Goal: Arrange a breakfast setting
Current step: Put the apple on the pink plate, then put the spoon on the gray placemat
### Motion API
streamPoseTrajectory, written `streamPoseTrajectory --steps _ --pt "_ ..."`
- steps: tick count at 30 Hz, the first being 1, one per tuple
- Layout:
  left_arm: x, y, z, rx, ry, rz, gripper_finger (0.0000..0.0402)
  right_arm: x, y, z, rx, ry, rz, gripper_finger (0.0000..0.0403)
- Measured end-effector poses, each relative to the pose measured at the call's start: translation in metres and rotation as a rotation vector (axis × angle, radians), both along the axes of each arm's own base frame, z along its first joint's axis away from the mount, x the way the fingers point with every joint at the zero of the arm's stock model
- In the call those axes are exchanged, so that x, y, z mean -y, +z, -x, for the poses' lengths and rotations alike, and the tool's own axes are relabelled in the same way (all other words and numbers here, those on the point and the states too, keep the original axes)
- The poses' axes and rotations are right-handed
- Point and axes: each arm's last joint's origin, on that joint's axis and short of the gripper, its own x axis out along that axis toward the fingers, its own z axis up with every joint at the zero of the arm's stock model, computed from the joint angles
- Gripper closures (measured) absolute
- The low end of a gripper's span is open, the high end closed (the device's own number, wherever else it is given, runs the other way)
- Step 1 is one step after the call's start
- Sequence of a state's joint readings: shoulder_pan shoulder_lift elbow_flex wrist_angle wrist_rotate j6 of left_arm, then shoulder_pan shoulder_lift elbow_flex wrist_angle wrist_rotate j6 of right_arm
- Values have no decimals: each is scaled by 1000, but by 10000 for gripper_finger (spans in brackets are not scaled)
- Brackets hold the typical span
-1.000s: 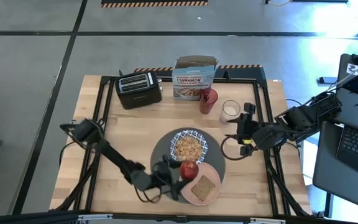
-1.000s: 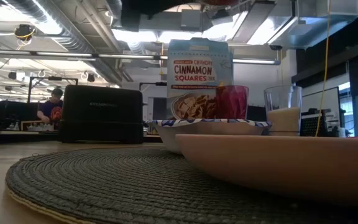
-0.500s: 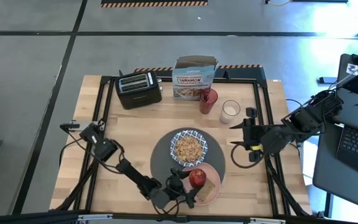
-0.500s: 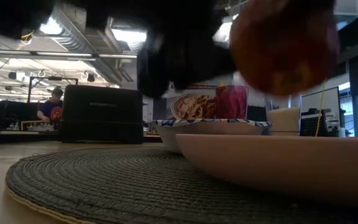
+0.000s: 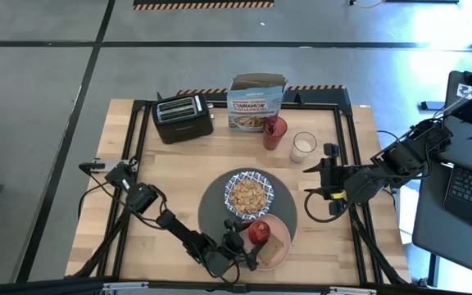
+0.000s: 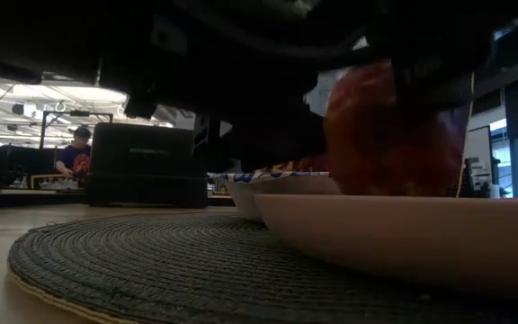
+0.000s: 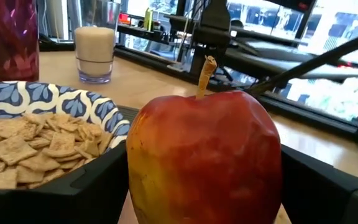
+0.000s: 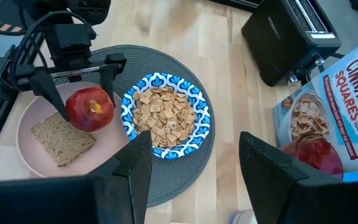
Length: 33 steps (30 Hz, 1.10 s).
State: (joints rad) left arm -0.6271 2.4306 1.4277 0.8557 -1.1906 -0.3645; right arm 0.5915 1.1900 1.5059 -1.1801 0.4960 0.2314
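My left gripper (image 5: 256, 233) is shut on a red apple (image 5: 258, 231) at the salmon-pink plate (image 5: 282, 225), beside a slice of toast (image 5: 274, 248). The plate overlaps the round dark-grey mat (image 5: 215, 205), which also bears the blue-and-white bowl (image 5: 248, 194) of cereal squares. The red tumbler (image 5: 274, 131) and the milk glass (image 5: 303, 146) stand farther back. My right gripper (image 5: 316, 179) is open and empty to the right of the mat. The gold spoon is out of view. My left gripper pinches the apple's two opposite sides (image 7: 135, 168) between its fingers (image 8: 107, 73). The fingers come roughly level from the table's near left. The apple is upright, its stem (image 7: 206, 73) up, low over the plate; the plate's rim (image 6: 403, 220) hides its underside.
A black toaster (image 5: 183, 117) and a cereal box (image 5: 255, 102) stand along the far edge. A black frame (image 5: 347, 156) runs around the tabletop. A person (image 6: 72, 151) sits in the room beyond the table.
My left gripper has carried the apple toward the table's near right and down, from over the mat's near edge to just above the plate beside the toast. My right gripper has drawn back a little toward the right edge.
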Motion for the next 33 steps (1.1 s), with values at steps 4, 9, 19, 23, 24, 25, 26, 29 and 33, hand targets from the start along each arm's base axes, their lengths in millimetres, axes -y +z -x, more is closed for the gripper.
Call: streamPoseTrajectory --steps 4,9,19,23,24,25,26,29,33 --pt "-2 -2 -1 -29 1 -29 47 0 0 0 1 -2 1 212" --pt "-6 -5 -3 -73 5 -67 51 1 0 0 3 -8 5 212" --pt "-6 -7 -3 -92 -6 -77 40 1 0 0 3 -8 5 212" --pt "-6 -8 -3 -102 -23 -81 29 1 0 0 3 -9 4 212" --pt "-5 -8 -3 -103 -23 -82 25 1 0 0 2 -9 4 212" --pt "-6 -8 -3 -103 -22 -82 22 1 0 0 2 -9 4 212" --pt "-6 -7 -3 -102 -21 -81 18 1 0 0 2 -9 4 212" --pt "-6 -6 -3 -91 -12 -79 6 1 0 0 2 -9 4 212" --pt "-5 -1 -3 -70 -13 -85 4 1 0 0 3 -9 4 212"
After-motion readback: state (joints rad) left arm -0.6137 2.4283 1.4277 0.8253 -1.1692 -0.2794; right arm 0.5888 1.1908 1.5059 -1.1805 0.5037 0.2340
